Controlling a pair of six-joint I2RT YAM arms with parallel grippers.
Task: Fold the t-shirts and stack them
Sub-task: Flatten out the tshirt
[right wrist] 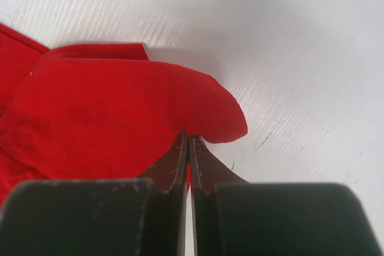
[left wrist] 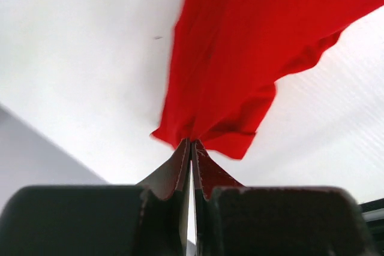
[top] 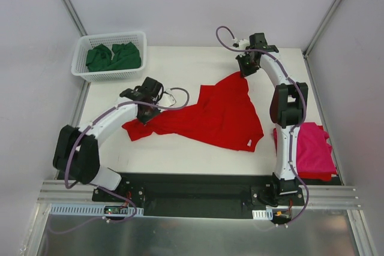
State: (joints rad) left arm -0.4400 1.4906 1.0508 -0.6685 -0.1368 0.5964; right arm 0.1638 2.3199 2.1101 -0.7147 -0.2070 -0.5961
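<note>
1. Table (top: 180, 151): white and smooth. Cloth may slide on it rather than crease.
2. Red shirt (top: 222, 115): soft and rumpled, mid-table, stretched between both grips. Uneven pulling could twist it or slip a pinch loose.
3. Pink shirt (top: 313, 148): lies at the table's right edge.
4. Basket (top: 81, 71): white lattice, far left, holding green shirts (top: 114, 58).
5. Left gripper (top: 146, 114) and right gripper (top: 245, 71): each clamped on a thin fold of red shirt.

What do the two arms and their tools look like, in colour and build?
The left arm and right arm have white links with black joints; a pale purple cable runs along each. The left tool and right tool have dark tapered fingers.
</note>
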